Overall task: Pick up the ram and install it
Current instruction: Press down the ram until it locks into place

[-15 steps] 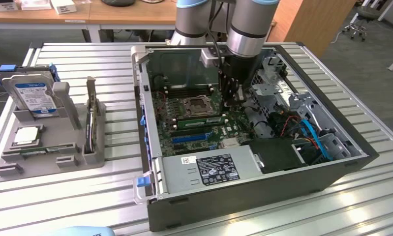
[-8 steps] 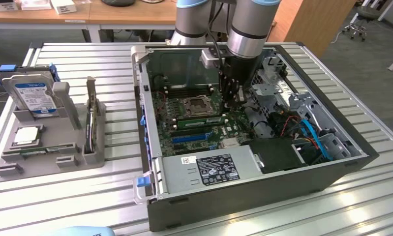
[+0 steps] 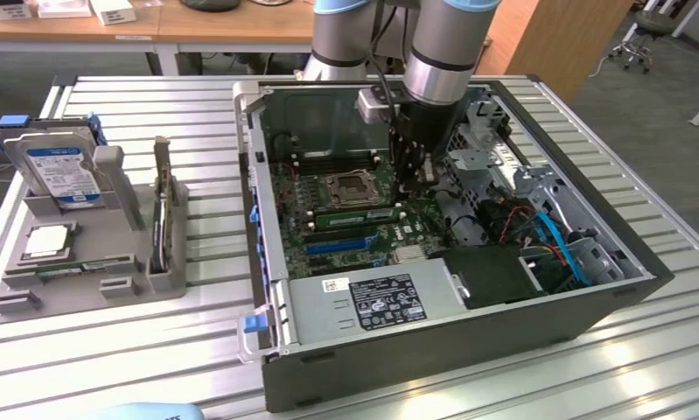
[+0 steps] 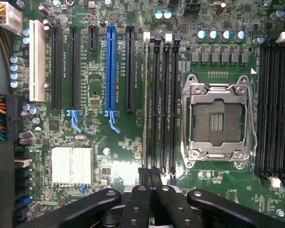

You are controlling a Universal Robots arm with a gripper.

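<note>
- Because the ram [image 3: 361,213] already stands edge-up in a memory slot beside the empty processor socket [image 3: 346,185], seating it probably calls for a straight downward push with no sideways lean. In the exterior view, the arm drops almost vertically into the open computer case [image 3: 443,350]. The gripper [image 3: 422,179] is low over the motherboard, near the stick's end towards that view's right.
- In the wrist view, the push looks best kept centred on the stick's thin top edge until the end clips lock. The gripper [image 4: 150,176] has its jaws closed tight together, tips at one end of the ram [image 4: 146,104]. The ram lies in the memory slot nearest the blue expansion slot [image 4: 110,66]. Whether the tips touch it cannot be told.
</note>
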